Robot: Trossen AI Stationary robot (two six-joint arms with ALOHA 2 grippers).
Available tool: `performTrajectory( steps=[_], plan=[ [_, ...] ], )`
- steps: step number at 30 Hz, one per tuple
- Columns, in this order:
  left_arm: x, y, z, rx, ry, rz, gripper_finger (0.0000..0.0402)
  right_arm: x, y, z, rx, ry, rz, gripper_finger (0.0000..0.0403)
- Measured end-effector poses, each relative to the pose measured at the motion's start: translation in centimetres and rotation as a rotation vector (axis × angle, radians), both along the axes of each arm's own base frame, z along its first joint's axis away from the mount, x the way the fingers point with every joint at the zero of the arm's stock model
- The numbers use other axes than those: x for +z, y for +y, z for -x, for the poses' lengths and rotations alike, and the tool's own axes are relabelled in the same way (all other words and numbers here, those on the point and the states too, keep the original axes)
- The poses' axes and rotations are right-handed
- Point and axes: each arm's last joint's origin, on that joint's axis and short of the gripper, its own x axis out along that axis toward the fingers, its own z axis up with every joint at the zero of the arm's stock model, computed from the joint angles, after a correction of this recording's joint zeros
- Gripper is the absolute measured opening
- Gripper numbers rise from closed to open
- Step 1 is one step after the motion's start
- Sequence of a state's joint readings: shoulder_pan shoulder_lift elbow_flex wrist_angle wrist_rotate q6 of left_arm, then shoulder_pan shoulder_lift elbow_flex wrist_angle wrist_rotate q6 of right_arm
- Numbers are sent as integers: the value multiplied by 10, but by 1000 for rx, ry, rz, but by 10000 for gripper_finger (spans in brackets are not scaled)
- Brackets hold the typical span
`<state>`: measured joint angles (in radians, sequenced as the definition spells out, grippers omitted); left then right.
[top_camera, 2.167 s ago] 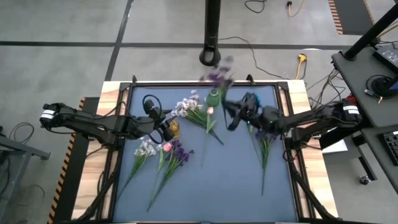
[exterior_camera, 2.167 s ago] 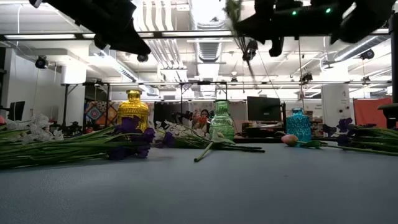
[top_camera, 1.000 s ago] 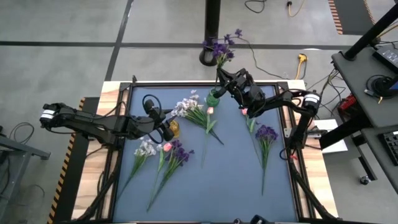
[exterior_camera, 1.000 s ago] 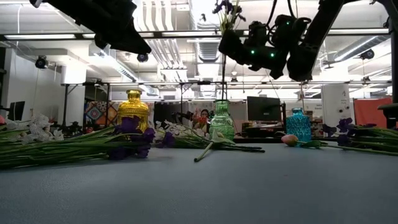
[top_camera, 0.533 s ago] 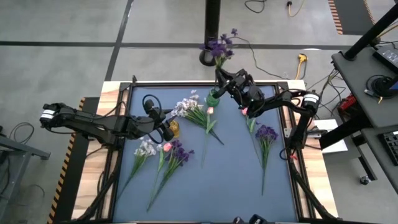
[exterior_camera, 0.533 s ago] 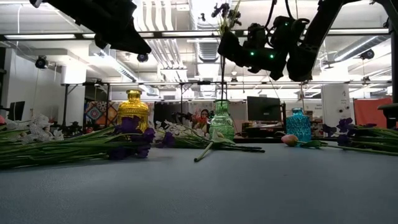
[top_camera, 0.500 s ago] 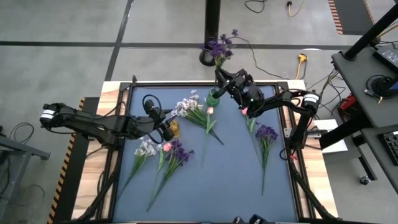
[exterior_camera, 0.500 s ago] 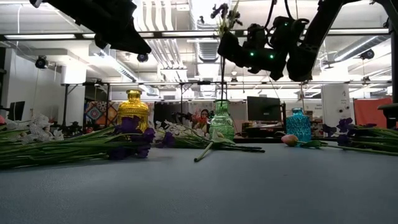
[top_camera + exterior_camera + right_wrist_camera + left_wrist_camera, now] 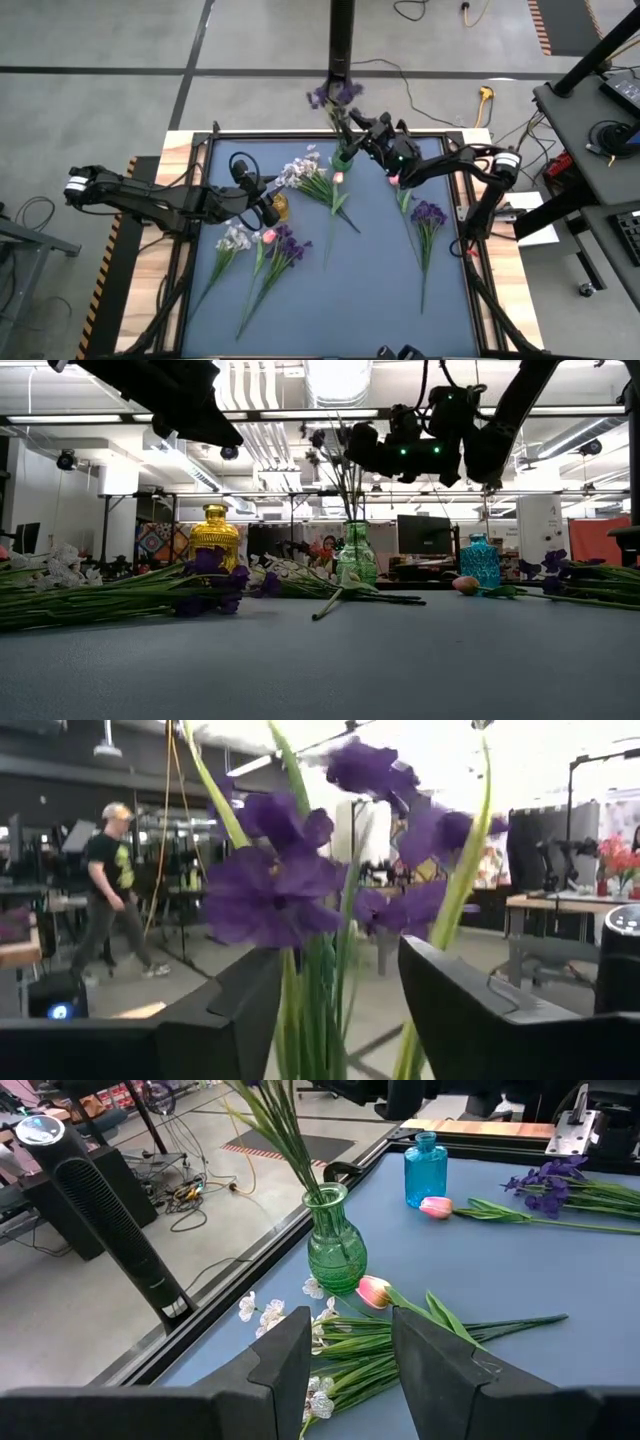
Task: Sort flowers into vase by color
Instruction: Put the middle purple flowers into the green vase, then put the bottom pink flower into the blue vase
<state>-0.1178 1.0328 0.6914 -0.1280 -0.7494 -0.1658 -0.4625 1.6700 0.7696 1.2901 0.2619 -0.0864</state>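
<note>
1. The right gripper point(image 9: 362, 133) hovers near the tabletop's far edge, just beside the green vase point(image 9: 343, 157). In its wrist view the fingers point(image 9: 470, 1020) stand apart with the purple sprig point(image 9: 300, 880) between them, so the grip looks released.
2. The left gripper point(image 9: 262, 208) waits over the left half of the tabletop, next to the gold vase point(image 9: 280, 208). Its fingers point(image 9: 285, 1360) stand partly apart and hold nothing.
3. The blue mat point(image 9: 350, 300) covers the tabletop. On it lie loose flowers: a white spray point(image 9: 308, 172) beside the green vase, a bunch of white, pink and purple stems point(image 9: 262, 250) toward the left edge, and a purple stem point(image 9: 428, 222) toward the right edge.
4. The green vase stands at the middle of the far edge. The purple sprig stands in its neck, leaning, its blossoms point(image 9: 333, 96) out past the far edge.
5. A blue vase point(image 9: 480, 563) stands further right, with a pink bud point(image 9: 465, 584) lying beside it.
6. Judged step: letting go of the purple sprig in the green vase. The next move calls for lifting the right gripper clear without snagging the stem, then reaching for another loose flower.
</note>
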Motion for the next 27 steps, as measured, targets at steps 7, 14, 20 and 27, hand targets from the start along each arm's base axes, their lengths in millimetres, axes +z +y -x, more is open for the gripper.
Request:
performTrajectory(
  steps=[7,14,20,27],
  plan=[
    [-3,-1,-3,-22,-6,45,125,25,15,9,36,75,-67,245],
    [-8,-3,-7,-49,-3,100,125,55,42,36,21,204,-206,279],
    [1,-8,-5,-161,-50,218,125,71,64,58,73,230,-325,291],
    [38,-33,-10,-308,-112,264,125,72,96,61,235,248,-447,282]
  ],
)
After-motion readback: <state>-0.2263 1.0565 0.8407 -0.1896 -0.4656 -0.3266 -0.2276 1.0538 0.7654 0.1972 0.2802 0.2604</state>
